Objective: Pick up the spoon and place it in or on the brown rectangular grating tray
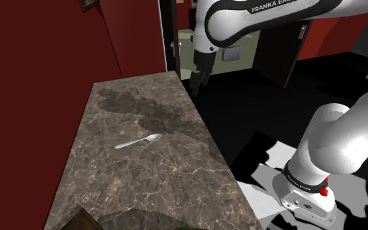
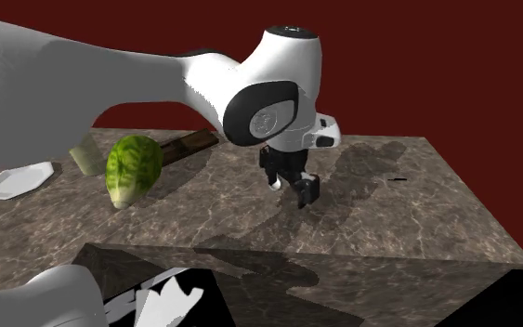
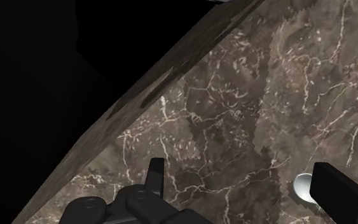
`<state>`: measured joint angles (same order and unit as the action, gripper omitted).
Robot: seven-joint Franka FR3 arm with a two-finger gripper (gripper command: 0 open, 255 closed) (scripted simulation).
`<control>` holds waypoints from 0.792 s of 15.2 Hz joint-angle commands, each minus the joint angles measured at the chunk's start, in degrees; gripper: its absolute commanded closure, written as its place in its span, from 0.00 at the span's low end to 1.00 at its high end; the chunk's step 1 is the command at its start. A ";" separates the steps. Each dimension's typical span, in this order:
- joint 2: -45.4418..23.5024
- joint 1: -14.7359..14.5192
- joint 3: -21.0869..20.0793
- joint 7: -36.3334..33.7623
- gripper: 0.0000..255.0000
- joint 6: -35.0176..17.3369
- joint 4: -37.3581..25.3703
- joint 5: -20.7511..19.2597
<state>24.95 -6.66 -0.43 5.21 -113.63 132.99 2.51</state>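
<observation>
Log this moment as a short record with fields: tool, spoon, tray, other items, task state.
tool: open, empty, hovering near the edge of the marble counter
spoon: lying flat on the counter, apart from the tool
brown tray: behind the green leafy vegetable in the second exterior view
other items: white dish beside the vegetable
task state: spoon not yet picked up

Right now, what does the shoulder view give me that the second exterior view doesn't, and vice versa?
Shoulder view: the spoon lying on the marble counter, apart from the gripper.
Second exterior view: a green round vegetable and a white plate, toward that view's left.
Shared: the counter, the open gripper, and a brown edge, likely the tray.
</observation>
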 commanded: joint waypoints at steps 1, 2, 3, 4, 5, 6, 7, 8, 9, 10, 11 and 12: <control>-3.54 -1.25 -0.39 1.55 0.00 -2.83 -1.16 1.00; -5.26 -1.81 -0.54 2.42 0.00 -4.13 -1.74 1.48; -7.00 -2.36 -0.70 3.30 0.00 -5.38 -2.38 1.96; -8.73 -2.90 -0.88 4.18 0.00 -6.58 -3.07 2.45; -10.47 -3.41 -1.09 5.08 0.00 -7.72 -3.81 2.94; -12.21 -3.92 -1.32 5.97 0.00 -8.82 -4.60 3.43; -13.95 -4.41 -1.57 6.87 0.00 -9.86 -5.45 3.91; -15.68 -4.90 -1.82 7.76 0.00 -10.85 -6.34 4.39; -17.41 -5.37 -2.10 8.66 0.00 -11.78 -7.27 4.86; -19.13 -5.82 -2.41 9.55 0.00 -12.67 -8.26 5.31; -20.85 -6.26 -2.74 10.43 0.00 -13.50 -9.28 5.75; -22.55 -6.67 -3.08 11.30 0.00 -14.28 -10.35 6.17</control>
<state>4.22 -12.80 -3.07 15.78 -127.17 123.95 8.25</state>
